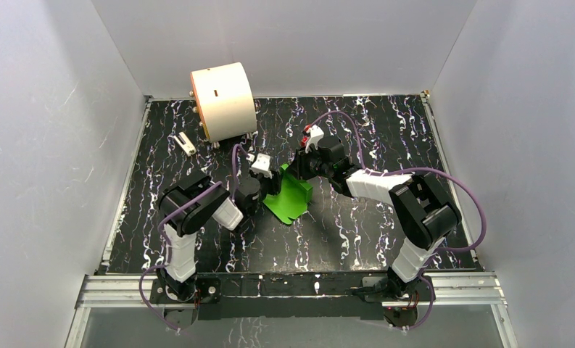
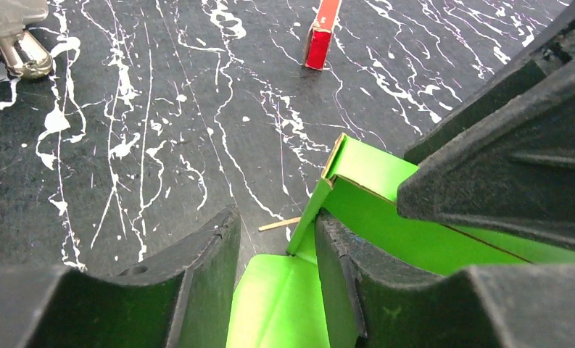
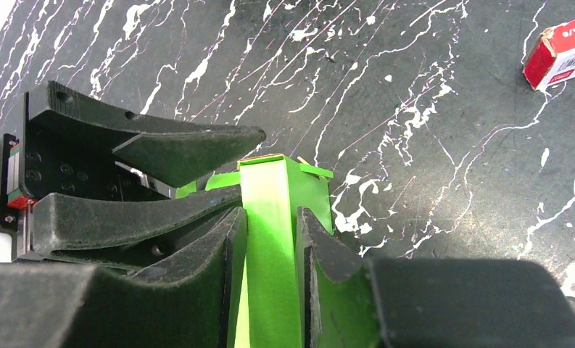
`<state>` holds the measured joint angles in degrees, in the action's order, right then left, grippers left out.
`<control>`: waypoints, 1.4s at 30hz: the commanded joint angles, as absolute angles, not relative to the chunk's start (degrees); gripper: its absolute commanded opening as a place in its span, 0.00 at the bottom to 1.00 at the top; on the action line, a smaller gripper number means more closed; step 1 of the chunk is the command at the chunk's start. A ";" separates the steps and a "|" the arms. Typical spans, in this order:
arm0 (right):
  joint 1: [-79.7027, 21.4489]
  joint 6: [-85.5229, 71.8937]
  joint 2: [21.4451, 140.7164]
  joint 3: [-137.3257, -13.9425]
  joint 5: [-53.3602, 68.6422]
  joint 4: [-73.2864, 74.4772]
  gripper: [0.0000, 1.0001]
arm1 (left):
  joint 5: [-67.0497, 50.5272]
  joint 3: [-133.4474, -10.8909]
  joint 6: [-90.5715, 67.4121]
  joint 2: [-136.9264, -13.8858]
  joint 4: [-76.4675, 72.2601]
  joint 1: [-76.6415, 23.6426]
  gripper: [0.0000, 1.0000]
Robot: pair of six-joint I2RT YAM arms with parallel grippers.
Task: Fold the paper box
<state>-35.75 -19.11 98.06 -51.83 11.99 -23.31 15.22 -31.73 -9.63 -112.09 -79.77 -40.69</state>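
On the table [image 1: 357, 239] | paper box [image 1: 290, 199] lengthwise near-far | right pincer [image 3: 271, 217] clamps it | left pincer [image 2: 277, 216] half-open

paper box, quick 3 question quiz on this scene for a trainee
1. True or false: the paper box lies completely flat on the table.
2. Which gripper's fingers clamp an upright green panel? A) left B) right C) neither
3. Fill in: the large object at the table's far-left side is a cream ____.
Key: 1 false, its panels stand up. 2 B, the right gripper pinches the panel, while the left gripper only straddles a wall with its jaws apart. 3 cylinder.
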 commanded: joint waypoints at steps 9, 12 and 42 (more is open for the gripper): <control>-35.95 -18.28 98.24 -51.16 13.14 -20.21 0.34 | 16.46 -35.98 -7.97 -115.93 -88.17 -40.25 0.40; -35.95 -18.33 98.26 -51.06 13.23 -20.21 0.33 | 18.06 -36.19 -8.26 -116.99 -90.58 -40.25 0.38; -35.94 -17.09 98.97 -50.80 11.27 -16.89 0.31 | 35.29 -34.42 -8.32 -116.90 -94.91 -40.85 0.04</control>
<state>-35.88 -17.91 98.10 -51.83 11.66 -23.59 21.23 -34.85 -12.25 -117.82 -85.73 -42.72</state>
